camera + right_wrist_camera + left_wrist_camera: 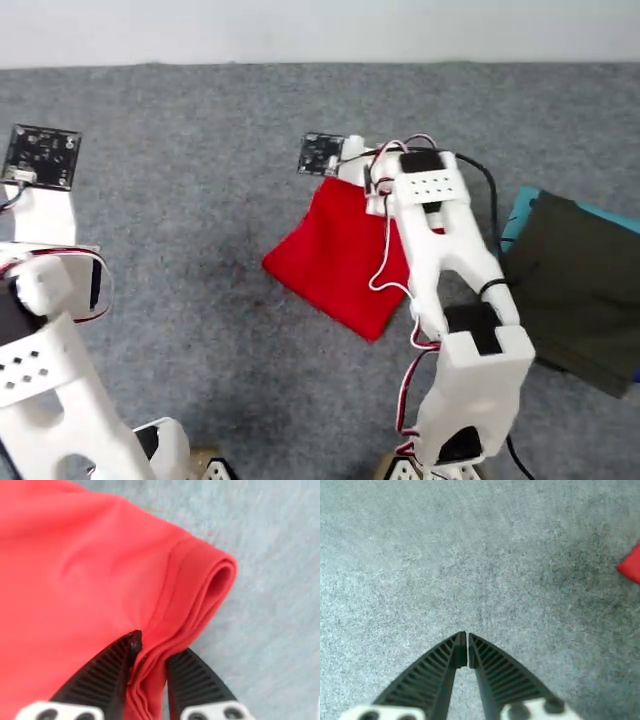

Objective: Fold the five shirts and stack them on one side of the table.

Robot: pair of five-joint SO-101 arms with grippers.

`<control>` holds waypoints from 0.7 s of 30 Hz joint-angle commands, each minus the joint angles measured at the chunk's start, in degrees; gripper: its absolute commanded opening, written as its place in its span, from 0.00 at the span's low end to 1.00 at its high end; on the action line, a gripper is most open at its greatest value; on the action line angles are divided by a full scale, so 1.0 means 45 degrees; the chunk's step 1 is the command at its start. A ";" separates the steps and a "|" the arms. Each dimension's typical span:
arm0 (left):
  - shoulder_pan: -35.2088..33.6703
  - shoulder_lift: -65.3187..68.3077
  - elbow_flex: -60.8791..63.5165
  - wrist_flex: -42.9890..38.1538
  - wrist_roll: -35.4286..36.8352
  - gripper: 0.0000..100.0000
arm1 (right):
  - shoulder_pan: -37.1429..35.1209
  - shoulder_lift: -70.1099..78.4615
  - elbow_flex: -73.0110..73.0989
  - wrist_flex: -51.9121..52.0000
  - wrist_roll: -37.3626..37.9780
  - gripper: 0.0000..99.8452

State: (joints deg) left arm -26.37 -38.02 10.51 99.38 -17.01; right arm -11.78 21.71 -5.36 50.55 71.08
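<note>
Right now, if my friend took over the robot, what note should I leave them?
Left pincer: shut, holding nothing, over the bare grey table.
Right pincer: shut on the folded edge of the red shirt, which lies mid-table.
Stack: on the right arm's side, a dark green shirt lies on a teal shirt.
Done: the red shirt looks folded, and at least two shirts are stacked.
Left: put the red shirt onto the stack. I cannot count five shirts from here.

Three shirts: one red shirt [335,260], with one dark olive shirt [580,285] and one teal shirt [520,212] near it. Two arms [460,300].
</note>
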 commanded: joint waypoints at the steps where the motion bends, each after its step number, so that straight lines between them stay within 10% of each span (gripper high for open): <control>1: -0.0059 -0.0293 -0.0049 0.0234 -0.0098 0.01 | -0.0068 -0.0068 -0.0801 -0.0908 0.0410 0.01; 8: -0.0059 -0.0293 -0.0049 0.0234 -0.0117 0.01 | 0.0166 -0.1768 -0.0801 0.0127 -0.4220 0.29; 21: -0.0059 -0.0274 -0.0049 0.0234 -0.0117 0.01 | -0.0225 -0.3429 -0.0801 0.5402 -1.4476 0.30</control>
State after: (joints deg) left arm -26.37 -38.02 10.51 99.38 -17.01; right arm -11.60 10.64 -5.36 70.68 16.13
